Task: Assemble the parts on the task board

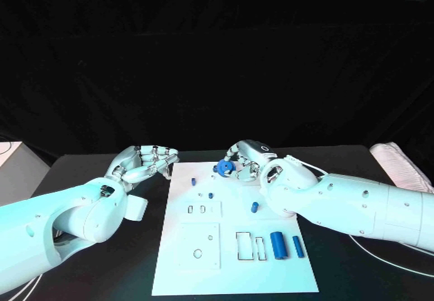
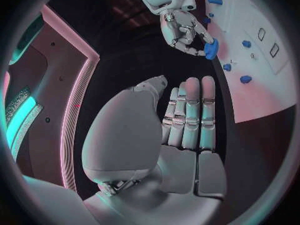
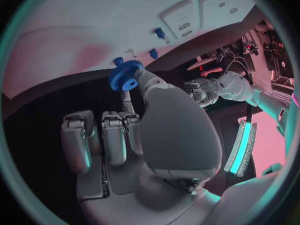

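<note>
The right hand (image 1: 246, 162) pinches a blue gear (image 1: 224, 167) between thumb and a finger, its other fingers curled beside it; the right wrist view shows the gear (image 3: 125, 75) toothed, with a centre hole. It hangs at the far edge of the task board (image 1: 181, 263), its flat face turned roughly sideways rather than down, as far as I can tell. Small blue pegs (image 1: 194, 181) stand on the board just near of the gear, so any seat for it probably lies nearward and below, and the gear's axis would need tipping upright. The left hand (image 1: 145, 162) holds nothing, fingers loosely curled, off the board's far-left corner, farther from the gear than the right.
</note>
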Controlling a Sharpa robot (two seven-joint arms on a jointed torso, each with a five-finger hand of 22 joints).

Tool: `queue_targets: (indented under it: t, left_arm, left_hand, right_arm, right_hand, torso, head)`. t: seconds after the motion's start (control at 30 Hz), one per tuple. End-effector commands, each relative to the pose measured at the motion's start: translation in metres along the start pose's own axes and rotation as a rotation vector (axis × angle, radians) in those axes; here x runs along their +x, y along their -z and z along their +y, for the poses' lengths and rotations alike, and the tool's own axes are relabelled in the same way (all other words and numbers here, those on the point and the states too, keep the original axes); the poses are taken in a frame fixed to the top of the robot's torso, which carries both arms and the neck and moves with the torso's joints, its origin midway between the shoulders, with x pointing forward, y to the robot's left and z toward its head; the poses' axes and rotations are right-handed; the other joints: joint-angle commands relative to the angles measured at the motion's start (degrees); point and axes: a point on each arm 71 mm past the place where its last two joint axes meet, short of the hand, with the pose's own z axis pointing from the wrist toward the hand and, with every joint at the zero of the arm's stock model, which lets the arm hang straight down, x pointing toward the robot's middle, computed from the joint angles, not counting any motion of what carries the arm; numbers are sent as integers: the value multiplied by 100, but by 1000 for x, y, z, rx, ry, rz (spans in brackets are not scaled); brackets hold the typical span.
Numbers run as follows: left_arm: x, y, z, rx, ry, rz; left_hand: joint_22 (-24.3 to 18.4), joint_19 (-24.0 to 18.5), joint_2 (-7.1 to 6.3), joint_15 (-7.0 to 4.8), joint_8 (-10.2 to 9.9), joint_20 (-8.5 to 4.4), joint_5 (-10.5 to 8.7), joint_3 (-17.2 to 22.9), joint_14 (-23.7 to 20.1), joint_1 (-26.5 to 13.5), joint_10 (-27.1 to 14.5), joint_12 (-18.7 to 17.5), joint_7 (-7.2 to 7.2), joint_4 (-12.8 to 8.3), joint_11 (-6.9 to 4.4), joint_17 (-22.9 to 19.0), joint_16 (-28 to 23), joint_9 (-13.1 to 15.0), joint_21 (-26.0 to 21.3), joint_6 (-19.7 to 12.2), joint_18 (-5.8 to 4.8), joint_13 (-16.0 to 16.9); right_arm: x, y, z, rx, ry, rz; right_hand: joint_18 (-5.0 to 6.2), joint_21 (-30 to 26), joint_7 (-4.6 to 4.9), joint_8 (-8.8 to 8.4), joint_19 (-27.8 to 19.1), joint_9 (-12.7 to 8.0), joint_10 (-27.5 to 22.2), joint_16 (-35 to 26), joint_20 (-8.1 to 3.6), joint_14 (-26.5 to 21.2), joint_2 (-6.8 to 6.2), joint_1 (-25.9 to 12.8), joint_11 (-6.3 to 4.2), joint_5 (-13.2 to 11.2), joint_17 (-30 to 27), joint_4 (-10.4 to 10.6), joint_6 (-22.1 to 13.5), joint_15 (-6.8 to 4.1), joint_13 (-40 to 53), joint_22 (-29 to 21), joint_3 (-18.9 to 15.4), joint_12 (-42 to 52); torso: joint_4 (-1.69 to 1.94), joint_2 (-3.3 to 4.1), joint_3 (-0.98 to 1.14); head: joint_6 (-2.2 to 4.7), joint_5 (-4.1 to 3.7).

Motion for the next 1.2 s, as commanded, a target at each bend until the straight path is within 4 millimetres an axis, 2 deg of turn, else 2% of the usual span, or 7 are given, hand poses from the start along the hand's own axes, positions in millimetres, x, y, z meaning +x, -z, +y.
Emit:
queue_targets:
  t: [0.03, 0.33, 0.5, 0.67, 0.77, 0.93, 1.2]
  left_arm:
    - [4, -1, -1, 7, 15, 22]
    - [4, -1, -1, 6, 16, 23]
    - [4, -1, -1, 6, 16, 22]
    - [3, 0, -1, 6, 14, 19]
    - [2, 0, -2, 6, 14, 18]
    - [2, 0, -2, 7, 14, 18]
    - [2, 1, -2, 6, 14, 18]
  left_hand:
    - [5, -42, 27, -12, -24, -10, -23, 37, -35, 10, -42, -22, -6, 6, 17, 7, 30, 5, 39, -29, 75, 9]
    - [7, -45, 27, -12, -23, -10, -24, 42, -36, 14, -43, -21, -7, 3, 16, 7, 32, 8, 44, -30, 76, 10]
    - [7, -45, 27, -12, -23, -10, -24, 42, -36, 14, -43, -21, -7, 3, 16, 7, 32, 8, 44, -30, 76, 10]
    - [7, -45, 27, -12, -23, -10, -24, 42, -36, 14, -43, -21, -7, 3, 16, 7, 32, 8, 44, -30, 76, 10]
    - [7, -45, 27, -12, -23, -10, -24, 42, -36, 14, -43, -21, -7, 3, 16, 7, 32, 8, 44, -30, 76, 10]
    - [7, -45, 27, -12, -23, -10, -24, 42, -36, 14, -43, -21, -7, 3, 16, 7, 32, 8, 44, -30, 76, 10]
    - [7, -45, 27, -12, -23, -10, -24, 42, -36, 14, -43, -21, -7, 3, 16, 7, 32, 8, 44, -30, 76, 10]
  right_arm:
    - [3, -4, 11, -56, 31, -24]
    - [17, -15, 20, -61, 43, 1]
    - [29, -17, 22, -53, 45, 29]
    - [35, -17, 23, -46, 48, 47]
    - [38, -18, 23, -43, 51, 54]
    - [40, -19, 23, -40, 55, 61]
    - [41, -21, 21, -28, 67, 59]
  right_hand:
    - [-39, 40, -85, 16, 599, 3, 590, 24, -57, 598, -15, -52, -39, 20, 1508, 1, 104, -36, 1509, 1508, 46, 12]
    - [-39, 40, -85, 7, 599, -3, 590, 24, -58, 598, -17, -63, -39, 21, 1508, 4, 91, -36, 1509, 1508, 61, 12]
    - [-39, 40, -85, 7, 599, -3, 590, 24, -58, 598, -17, -63, -39, 21, 1508, 4, 91, -36, 1509, 1508, 61, 12]
    - [-39, 40, -83, 3, 599, -6, 590, 24, -59, 598, -21, -74, -38, 21, 1508, 6, 84, -36, 1509, 1508, 70, 12]
    - [-39, 40, -83, 3, 599, -6, 590, 24, -59, 598, -21, -74, -38, 21, 1508, 6, 84, -36, 1509, 1508, 70, 12]
    - [-39, 40, -80, -2, 599, -10, 590, 24, -59, 598, -29, -84, -37, 20, 1508, 7, 75, -35, 1509, 1508, 78, 12]
    - [-39, 40, -77, -7, 599, -13, 590, 24, -60, 598, -42, -100, -35, 18, 1508, 10, 68, -34, 1509, 1508, 83, 12]
  torso:
    - [20, 11, 2]
    - [3, 13, 5]
    - [32, 27, 6]
    - [50, 39, -5]
    - [43, 38, -14]
    - [42, 32, -10]
    - [42, 27, -8]
  head:
    - [6, 6]
    - [-24, 58]
    - [-69, 76]
    - [-74, 78]
    - [-91, 77]
    - [-106, 80]
    - [-94, 89]
